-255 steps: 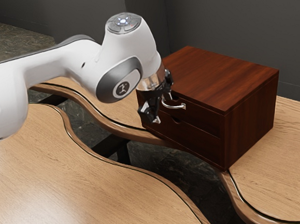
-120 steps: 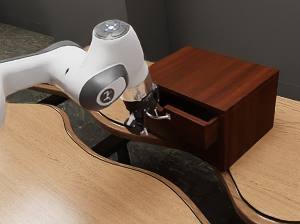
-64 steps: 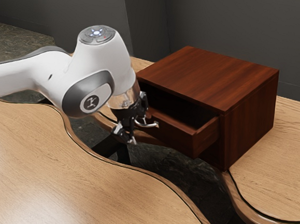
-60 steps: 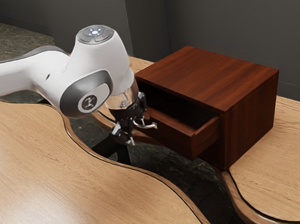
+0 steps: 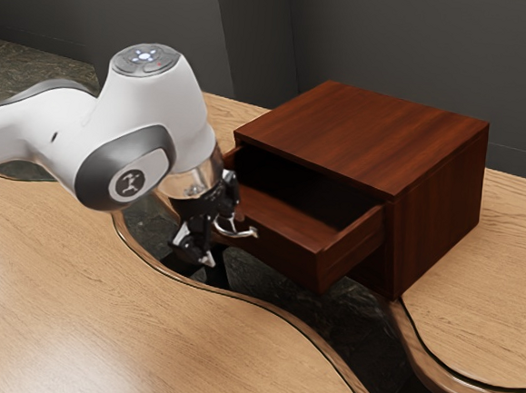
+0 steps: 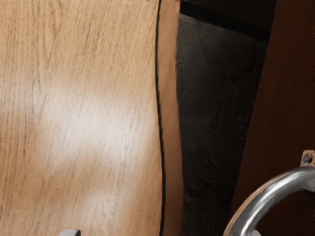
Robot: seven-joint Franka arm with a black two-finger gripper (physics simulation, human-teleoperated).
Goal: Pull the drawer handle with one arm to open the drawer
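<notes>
Drawer (image 5: 282, 248): upper one of the dark wood cabinet (image 5: 377, 137), standing well out of the carcass, its front overhanging the dark gap (image 5: 274, 293) between the table sections, its interior open to view. Task looks nearly or fully done, by my reading. Metal loop handle (image 5: 240, 231) on the drawer front, with the gripper (image 5: 213, 224) right at it, black against black shadow. Whether the gripper is clamped on the handle or only hooked behind it I cannot tell. The wrist view gives the handle (image 6: 268, 199) as a bright curved bar against the drawer front (image 6: 290, 98), one mounting tab showing and the rest cut off at the frame edge. Beyond that lie the table (image 6: 74, 98) and the dark gap (image 6: 211, 123). Risks: pulling further could run the drawer off its runners and drop it into the gap, since no stop is visible. A loose hold could slip off the smooth bar. A pull off the drawer's axis could drag the cabinet across the table (image 5: 70, 327). The white arm (image 5: 112, 144) screens the gripper's upper part. The cabinet face below the drawer is hidden, and the drawer's back end is lost in shadow.
</notes>
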